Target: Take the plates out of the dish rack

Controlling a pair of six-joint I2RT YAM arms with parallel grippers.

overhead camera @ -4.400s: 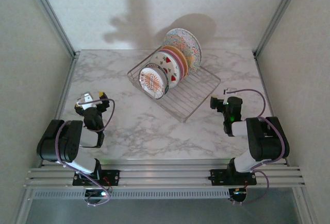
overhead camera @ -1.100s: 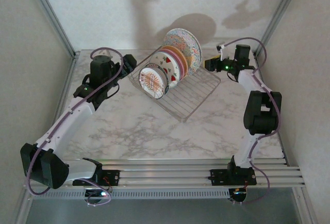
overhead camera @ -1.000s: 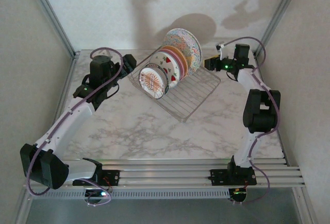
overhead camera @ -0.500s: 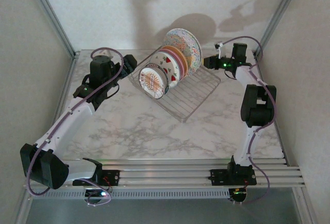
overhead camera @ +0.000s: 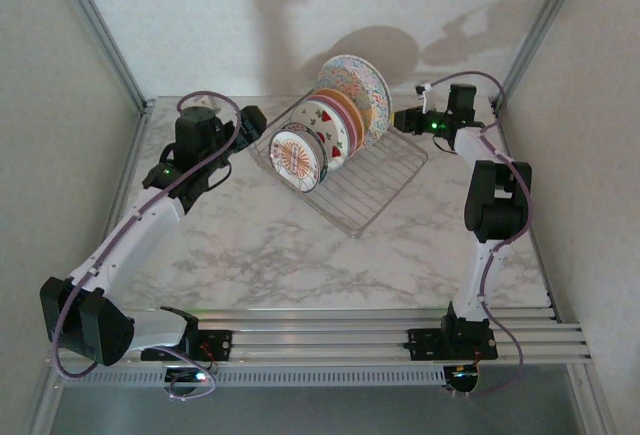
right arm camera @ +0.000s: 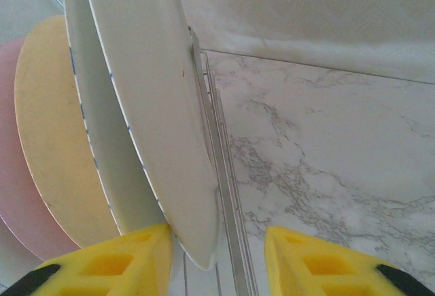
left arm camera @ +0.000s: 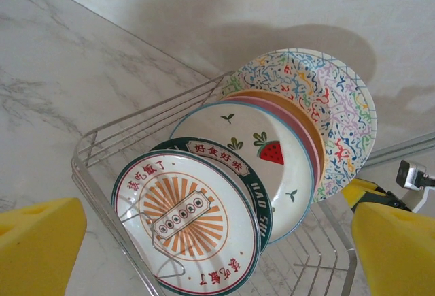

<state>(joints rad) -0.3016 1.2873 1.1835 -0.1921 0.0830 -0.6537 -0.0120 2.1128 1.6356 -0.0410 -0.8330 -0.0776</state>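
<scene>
The dish rack (overhead camera: 378,181) holds several plates on edge. The small sunburst plate (overhead camera: 298,158) stands in front, then the fruit plate (overhead camera: 336,127), the yellow-orange plate (left arm camera: 304,109) and the large patterned plate (overhead camera: 357,88) at the back. My left gripper (overhead camera: 246,126) hovers open at the rack's left end, facing the sunburst plate (left arm camera: 182,222). My right gripper (overhead camera: 404,120) is behind the large plate. In the right wrist view that plate's white back (right arm camera: 132,78) has its lower rim between my fingers. The left finger (right arm camera: 109,262) touches it and the right finger (right arm camera: 326,262) stands apart.
The rack's wire side (right arm camera: 224,173) runs between my right fingers beside the plate rim. Bare marble tabletop (overhead camera: 300,255) lies in front of the rack. White walls and metal frame posts (overhead camera: 100,30) close in the back and sides.
My right gripper's jaws have narrowed around the large plate's rim, and the right forearm has swung slightly. The left arm has risen and moved to the rack's left end; the plates have not moved.
</scene>
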